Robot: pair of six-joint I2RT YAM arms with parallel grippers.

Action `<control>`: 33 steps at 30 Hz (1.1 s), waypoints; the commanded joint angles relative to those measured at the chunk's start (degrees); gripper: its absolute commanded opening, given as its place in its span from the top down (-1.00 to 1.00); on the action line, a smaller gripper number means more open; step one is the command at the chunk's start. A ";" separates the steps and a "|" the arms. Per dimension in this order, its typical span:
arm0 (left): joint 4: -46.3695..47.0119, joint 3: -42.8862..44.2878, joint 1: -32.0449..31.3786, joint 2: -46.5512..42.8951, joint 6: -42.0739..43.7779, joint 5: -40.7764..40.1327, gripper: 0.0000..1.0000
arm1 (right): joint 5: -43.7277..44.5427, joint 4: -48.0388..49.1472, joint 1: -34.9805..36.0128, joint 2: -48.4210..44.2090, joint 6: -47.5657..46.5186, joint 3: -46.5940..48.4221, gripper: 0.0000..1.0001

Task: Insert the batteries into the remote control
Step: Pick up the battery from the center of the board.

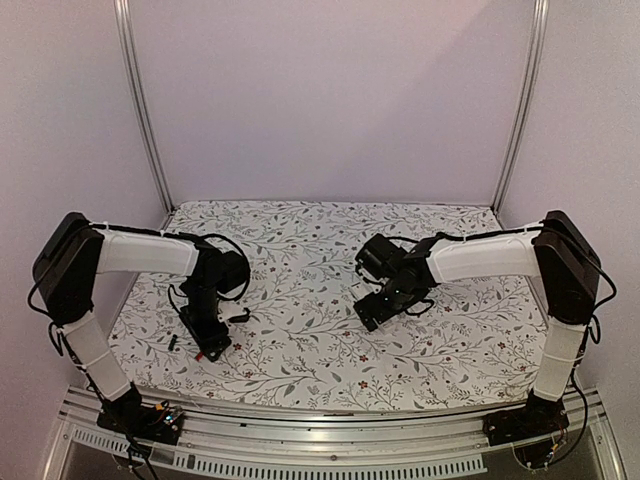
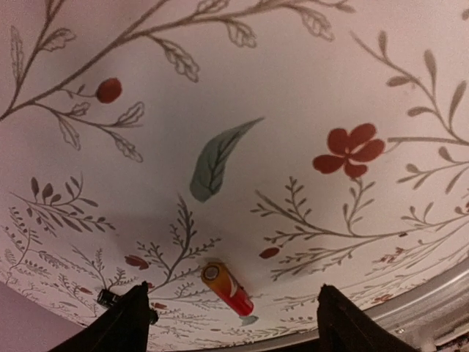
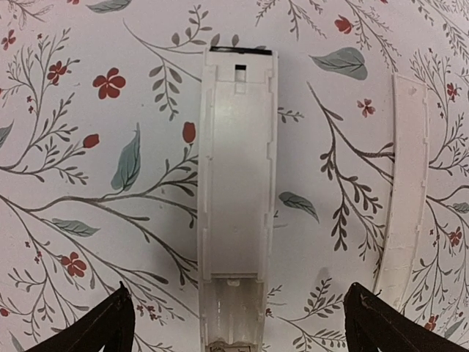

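- You have nothing loaded yet. Both batteries lie loose on the floral-printed cloth surface [image 1: 300, 250], so every insertion is left to do.
- The opening looks done. The slim, flat white plastic remote control [image 3: 238, 191] lies with its back uncovered. The thin loose white plastic cover strip [image 3: 404, 198] lies beside it, not touching.
- The battery slot [image 3: 233, 323] at the remote control's end nearest your right gripper [image 3: 236, 293] shows only bare plastic, with no battery that you can see in it.
- The small red-orange cylindrical battery [image 2: 223, 284] lies on its side near the surface's near left corner. It sits between the fingers of your left gripper [image 2: 231, 308] and touches neither.
- The small black cylindrical battery [image 2: 108, 297] lies just outside one of those fingers, toward the left edge. You cannot tell whether it touches the finger.
- Your left gripper's fingers stand apart and clamp nothing.
- Your right gripper hangs over the remote control, right of the surface's middle. Its fingers are spread wide on either side of the slot end, clear of it and empty.
- What remains, by my reading: grasp each battery, carry it across, seat it in the slot, then probably refit the cover strip.
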 commanded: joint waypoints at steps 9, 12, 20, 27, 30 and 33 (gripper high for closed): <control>-1.09 -0.55 2.62 4.27 0.39 2.75 -0.54 | 1.50 1.68 0.14 -0.78 -2.26 -1.92 -0.97; -1.18 -0.77 3.08 5.52 0.56 3.32 -0.45 | 1.85 1.68 0.19 -0.78 -2.74 -1.81 -0.97; -1.34 -0.78 3.12 6.43 0.82 4.19 0.13 | 2.82 1.66 0.17 -0.69 -3.24 -1.86 -0.97; -1.27 -0.24 3.13 6.30 0.76 4.06 0.62 | 2.97 1.72 0.14 -0.52 -3.44 -1.72 -0.97; -1.27 0.58 2.95 7.61 0.28 3.62 1.00 | 3.00 1.75 0.14 -0.50 -3.54 -1.69 -0.97; -1.67 2.23 2.50 8.23 -0.75 2.81 1.00 | 3.08 1.67 0.17 -0.68 -3.42 -1.78 -0.97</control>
